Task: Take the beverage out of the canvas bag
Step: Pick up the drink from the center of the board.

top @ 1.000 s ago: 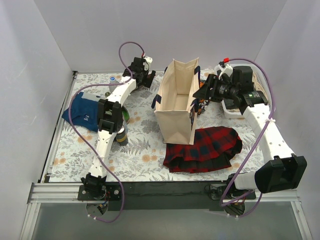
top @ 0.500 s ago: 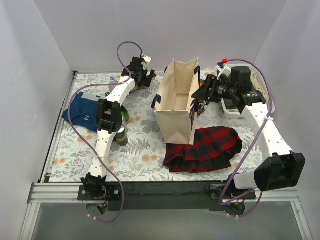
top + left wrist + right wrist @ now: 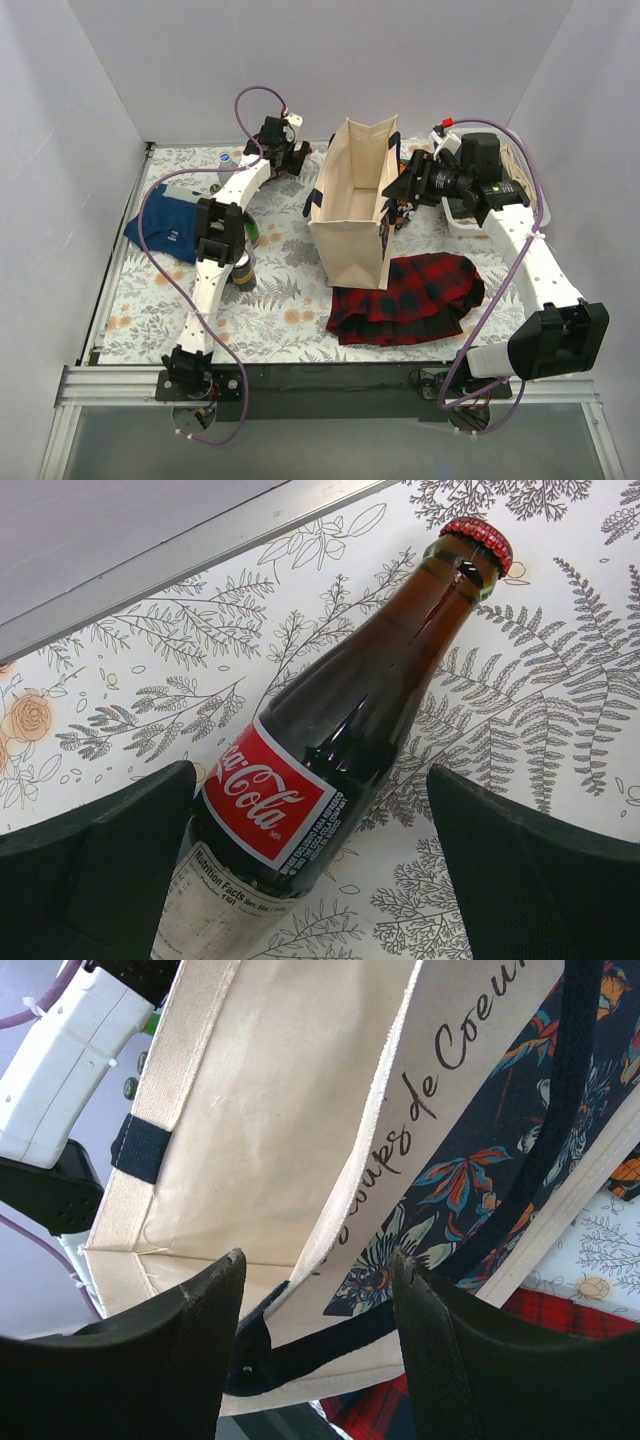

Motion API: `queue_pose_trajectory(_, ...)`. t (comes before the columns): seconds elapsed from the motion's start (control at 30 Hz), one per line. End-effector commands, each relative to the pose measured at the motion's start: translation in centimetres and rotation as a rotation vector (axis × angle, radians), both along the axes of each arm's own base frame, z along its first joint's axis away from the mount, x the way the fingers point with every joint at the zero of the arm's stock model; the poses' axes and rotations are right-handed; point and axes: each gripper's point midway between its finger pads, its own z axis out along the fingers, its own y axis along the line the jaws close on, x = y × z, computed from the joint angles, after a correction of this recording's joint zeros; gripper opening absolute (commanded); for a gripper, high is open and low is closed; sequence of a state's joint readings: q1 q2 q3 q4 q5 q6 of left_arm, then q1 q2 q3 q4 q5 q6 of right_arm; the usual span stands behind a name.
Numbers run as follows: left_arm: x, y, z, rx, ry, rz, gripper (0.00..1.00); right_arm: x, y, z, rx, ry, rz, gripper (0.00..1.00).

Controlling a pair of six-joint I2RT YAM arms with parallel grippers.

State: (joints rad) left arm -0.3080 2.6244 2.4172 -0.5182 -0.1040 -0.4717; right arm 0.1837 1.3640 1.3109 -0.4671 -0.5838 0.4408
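Left hand (image 3: 315, 865) open astride cola bottle (image 3: 340, 730) at surface's far edge; right hand (image 3: 315, 1345) open astride canvas bag (image 3: 270, 1110) rim, probably steadying it.

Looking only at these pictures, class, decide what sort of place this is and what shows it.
Probably a robot test cell: plain white walls box in a floral-covered table, a left arm and right arm are bolted to a metal rail, and props like the canvas bag look staged.

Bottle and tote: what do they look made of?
Bottle: glossy brown glass, seemingly, given sharp highlights; ridged red cap, likely metal. Canvas bag: matte cream woven cloth, stitched seams, raw-looking rim; navy handles look like webbing.
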Motion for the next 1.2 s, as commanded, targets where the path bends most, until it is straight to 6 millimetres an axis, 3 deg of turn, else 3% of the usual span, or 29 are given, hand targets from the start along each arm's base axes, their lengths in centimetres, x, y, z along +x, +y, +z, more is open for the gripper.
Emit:
queue_pose_trajectory(0.0,-0.8,-0.1,-1.1,-0.014,0.05,-0.009,0.98,0.2,0.5,0.6,0.022,-0.034,0.027,0.66)
queue_pose_trajectory(0.17,-1.2,-0.3,-1.1,-0.022,0.062,-0.019,0.98,0.2,0.5,0.4,0.023,-0.029,0.028,0.66)
queue_pose_trajectory(0.3,-1.3,-0.6,-0.9,-0.029,0.063,-0.031,0.84,0.2,0.5,0.4,0.022,-0.032,0.027,0.65)
queue_pose_trajectory(0.4,-1.3,-0.6,-0.7,-0.03,0.059,-0.033,0.8,0.2,0.5,0.4,0.023,-0.032,0.03,0.66)
queue_pose_trajectory(0.5,-1.1,-0.7,-0.4,-0.032,0.046,-0.033,0.86,0.2,0.5,0.4,0.023,-0.031,0.032,0.65)
queue_pose_trajectory(0.53,-1.0,-0.7,-0.3,-0.033,0.045,-0.035,0.98,0.2,0.5,0.3,0.023,-0.029,0.03,0.66)
queue_pose_trajectory(0.87,-2.1,-1.3,-2.0,-0.047,0.1,-0.071,0.98,0.4,0.7,0.2,0.026,-0.024,0.038,0.66)
queue_pose_trajectory(1.0,-2.5,-1.7,-2.5,-0.058,0.12,-0.092,0.87,0.4,0.7,0.1,0.027,-0.019,0.037,0.66)
queue_pose_trajectory(1.07,-2.4,-1.7,-2.4,-0.057,0.115,-0.092,0.88,0.4,0.7,0.1,0.027,-0.018,0.037,0.66)
queue_pose_trajectory(1.17,-2.3,-1.8,-2.2,-0.056,0.108,-0.093,0.97,0.4,0.7,-0.1,0.027,-0.015,0.037,0.66)
